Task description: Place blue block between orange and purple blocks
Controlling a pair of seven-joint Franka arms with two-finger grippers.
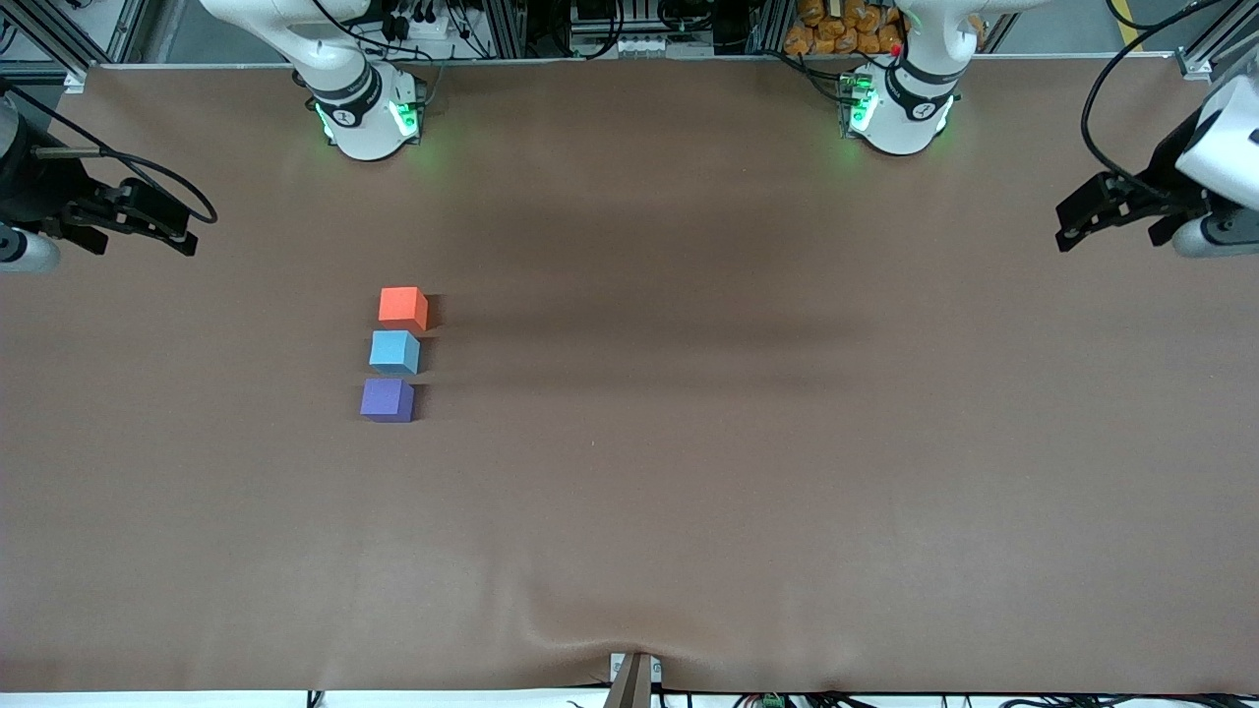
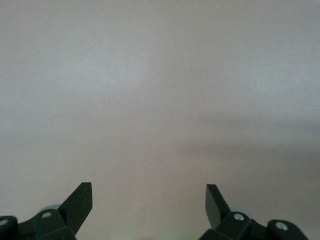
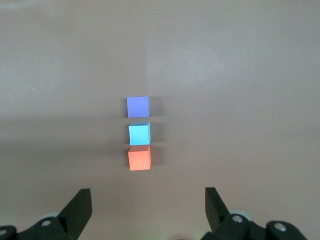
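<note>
Three small cubes stand in a short row on the brown table, toward the right arm's end. The orange block is farthest from the front camera and the purple block nearest. The blue block sits between them, with narrow gaps on both sides. My right gripper hangs open and empty over the right arm's end of the table, well apart from the row. My left gripper is open and empty over the left arm's end, above bare cloth.
The brown table cover spreads wide around the cubes. The two arm bases stand along the edge farthest from the front camera. A small clamp sits at the edge nearest that camera, where the cloth bulges slightly.
</note>
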